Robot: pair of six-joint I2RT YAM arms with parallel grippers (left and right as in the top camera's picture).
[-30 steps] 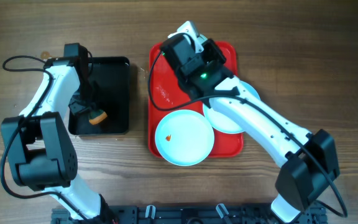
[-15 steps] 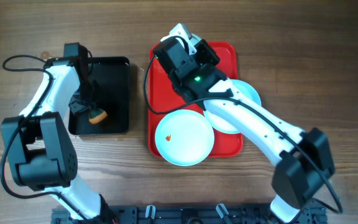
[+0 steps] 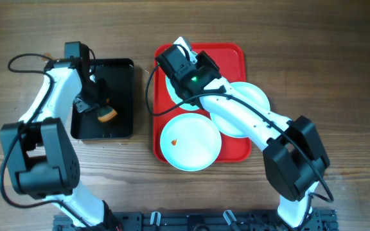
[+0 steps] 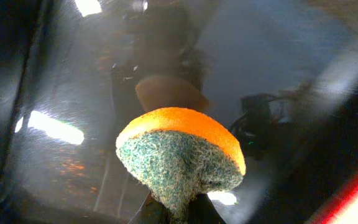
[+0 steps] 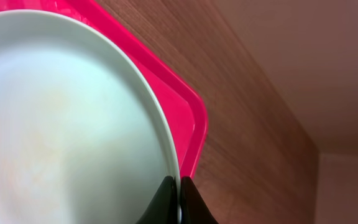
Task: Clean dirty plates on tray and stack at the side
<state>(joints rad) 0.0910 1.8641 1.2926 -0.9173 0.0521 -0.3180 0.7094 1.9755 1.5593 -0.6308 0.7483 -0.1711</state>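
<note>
The red tray [image 3: 233, 58] lies in the middle of the table. One pale blue plate [image 3: 190, 142] with a small orange smear rests on its front left corner. A second plate [image 3: 246, 106] lies at its right edge, partly under my right arm. My right gripper [image 3: 178, 56] is over the tray's back left corner, shut on the rim of a third plate [image 5: 67, 124], which is tilted above the tray [image 5: 188, 118]. My left gripper [image 3: 97, 109] hangs over the black tray, shut on an orange sponge [image 4: 179, 152], green scrub side towards the camera.
A glossy black tray [image 3: 122, 96] sits left of the red tray, with orange smudges on its floor [image 4: 73, 168]. Bare wooden table [image 3: 326, 64] surrounds both trays. A dark rail runs along the front edge [image 3: 191, 221].
My right gripper has lowered its plate over the back left corner of the red tray. The left gripper has shifted the sponge slightly right and back over the black tray.
</note>
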